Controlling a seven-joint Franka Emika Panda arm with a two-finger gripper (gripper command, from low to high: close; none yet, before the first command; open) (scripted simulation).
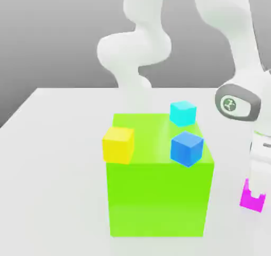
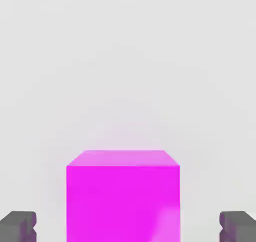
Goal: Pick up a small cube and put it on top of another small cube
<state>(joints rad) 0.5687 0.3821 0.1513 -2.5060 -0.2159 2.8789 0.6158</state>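
Tabletop (image 1: 58, 144), pale grey and wide, carries everything here. A white Panda arm (image 1: 233, 33) bends over it from the back and comes down at the exterior view's right edge. Near the middle stands a big green cube (image 1: 159, 197), by far the largest block. A small yellow cube (image 1: 117, 144) sits at its upper corner toward the exterior view's left, a small blue cube (image 1: 187, 148) appears to rest on its top near the front edge, and a small cyan cube (image 1: 183, 113) lies farther back.

The small magenta cube (image 2: 123, 196) is low at the exterior view's right, well apart from the green cube and directly under the arm's hand. In the hand view the end effector (image 2: 127, 226) is open, one dark fingertip (image 2: 19, 225) on each side of the cube with clear gaps, not touching it.

Judging by this, the task is at an early stage: the grasp is lined up but not closed, and lifting, carrying and stacking onto another small cube all remain.
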